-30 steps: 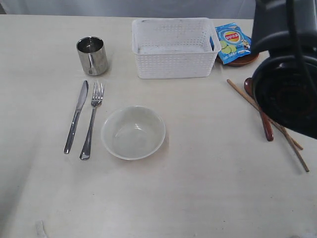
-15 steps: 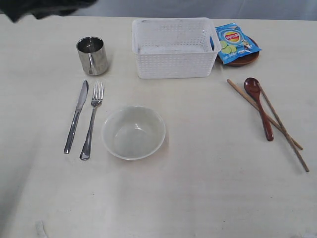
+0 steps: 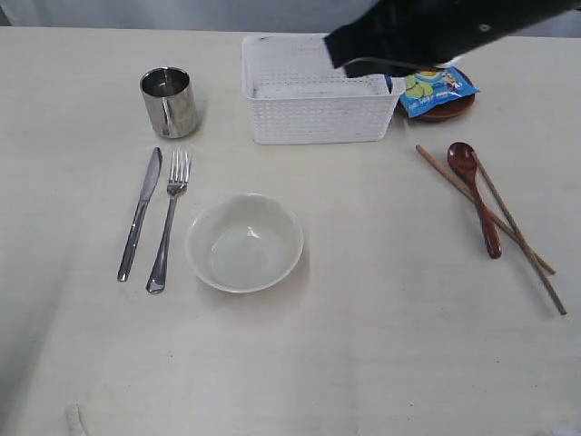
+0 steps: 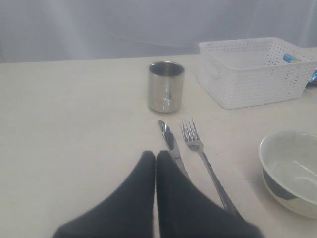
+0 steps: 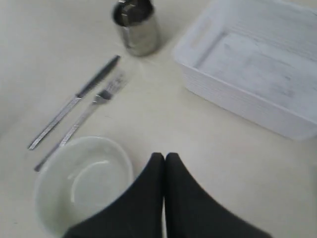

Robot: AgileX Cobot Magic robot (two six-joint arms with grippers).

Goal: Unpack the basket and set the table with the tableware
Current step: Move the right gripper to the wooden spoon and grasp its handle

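Both jaws are pressed shut on nothing, left gripper and right gripper alike. Over the last second only a dark arm has swung across the far side. Nothing on the table has shifted. The basket looks empty. Bowl, plate under the snack bag, cup, knife, fork, chopsticks and spoon lie set out, so the setting seems finished.

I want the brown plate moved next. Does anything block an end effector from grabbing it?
Yes: the blue snack bag lies on the brown plate, covering most of it; only its near rim shows. The basket stands close beside it.
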